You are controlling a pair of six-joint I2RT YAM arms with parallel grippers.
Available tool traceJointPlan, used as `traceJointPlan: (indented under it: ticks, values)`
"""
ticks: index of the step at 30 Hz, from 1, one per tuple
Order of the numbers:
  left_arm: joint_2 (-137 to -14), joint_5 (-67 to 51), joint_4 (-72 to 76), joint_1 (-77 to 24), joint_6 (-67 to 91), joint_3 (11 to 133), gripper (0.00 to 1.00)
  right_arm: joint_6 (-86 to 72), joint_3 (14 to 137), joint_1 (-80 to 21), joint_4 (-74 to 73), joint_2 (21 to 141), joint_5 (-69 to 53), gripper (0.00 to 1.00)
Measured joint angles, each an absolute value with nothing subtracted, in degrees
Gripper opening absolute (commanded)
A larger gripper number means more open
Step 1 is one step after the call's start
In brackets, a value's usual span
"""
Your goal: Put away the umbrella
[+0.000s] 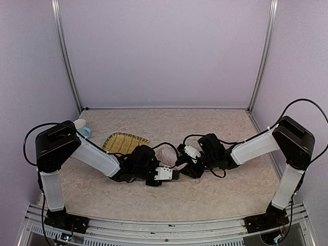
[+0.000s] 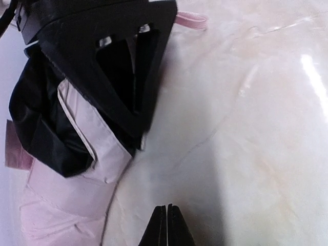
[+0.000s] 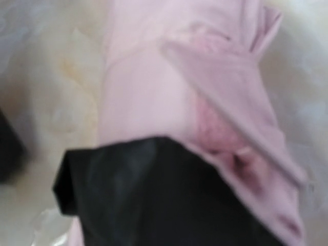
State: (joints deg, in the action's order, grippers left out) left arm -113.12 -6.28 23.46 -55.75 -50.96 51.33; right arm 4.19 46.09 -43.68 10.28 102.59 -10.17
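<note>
We see the umbrella (image 1: 166,154), creased pale pink fabric, bunched between both grippers. The left gripper (image 2: 166,225) has its tips pressed together, empty, with the fabric to its left. The right gripper (image 1: 184,165) meets the fabric, but blur hides its grip. A woven straw mat (image 1: 124,142) lies beyond.

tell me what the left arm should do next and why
Probably open the left tool and ease it sideways onto the umbrella. In the left wrist view its fingers are shut on nothing over bare table. The pink fabric lies off to one side, and the right tool is against that fabric, so a second grip looks needed to fold it away.
</note>
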Motion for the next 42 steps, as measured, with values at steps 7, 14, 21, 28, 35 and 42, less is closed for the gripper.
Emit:
traceJointPlan:
  ticks: [7, 14, 21, 28, 35, 42]
  values:
    - [-100.2, -24.77, 19.86, -46.37, -44.23, 44.25, 0.34, 7.55, 45.32, -43.7, 10.92, 102.13, -10.79, 0.39]
    - [-101.78, -26.37, 25.17, -45.93, -40.07, 50.81, 0.53, 11.81, 45.25, -44.38, 10.81, 101.97, -12.27, 0.23]
    - [-106.08, -26.59, 25.69, -48.29, -40.6, 53.65, 0.48, 16.47, 45.04, -45.06, 9.28, 101.21, -16.27, 0.1]
    - [-109.95, -26.57, 23.4, -49.32, -40.8, 57.17, 0.17, 18.63, 45.04, -45.12, 8.14, 100.79, -18.06, 0.06]
    - [-110.8, -25.61, 21.61, -49.04, -40.77, 58.57, 0.0, 19.75, 44.6, -45.28, 7.18, 99.92, -19.11, 0.03]
    - [-110.72, -24.8, 21.67, -47.9, -39.09, 58.39, 0.0, 20.01, 44.38, -45.28, 6.79, 99.42, -19.27, 0.0]
